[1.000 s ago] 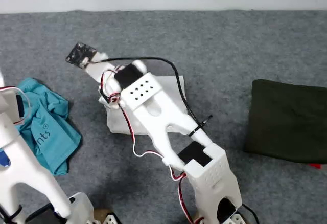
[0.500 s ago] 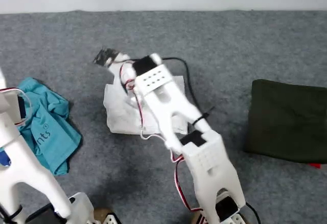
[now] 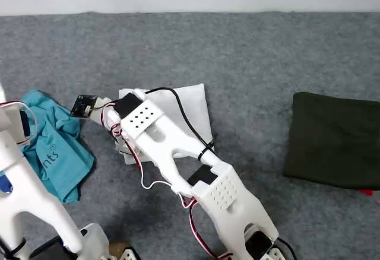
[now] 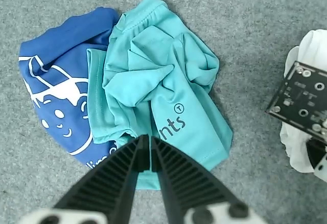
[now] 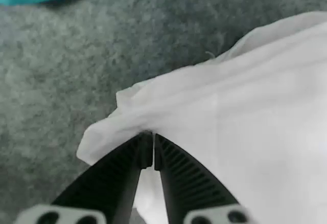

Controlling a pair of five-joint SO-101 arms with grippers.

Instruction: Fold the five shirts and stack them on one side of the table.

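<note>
From the high view, the right arm (image 3: pixel 172 147) stretches across the partly folded white shirt of thin cloth (image 3: pixel 190 102), its wrist over the edge nearest the crumpled teal jersey shirt (image 3: pixel 56 144). It likely holds that edge to carry a fold over. The neat dark green rectangular folded shirt (image 3: pixel 335 138) lies well apart from both arms on the grey felt-like table cover (image 3: pixel 249 64), probably as the start of the stack on 1 side. The left arm (image 3: pixel 24 183) stands beside the teal shirt.

In the left wrist view, the left gripper (image 4: pixel 148 144) has its 2 black jaws pressed together with nothing seen between them. It hangs over the teal shirt's hem, well above the cloth and not touching it. A royal blue shirt with white print (image 4: pixel 56 106) lies partly under the teal one, just beyond the tips.

In the right wrist view, the right gripper (image 5: pixel 148 141) is closed, pinching the white shirt at a rolled edge. The cloth spreads away from the tips.
</note>
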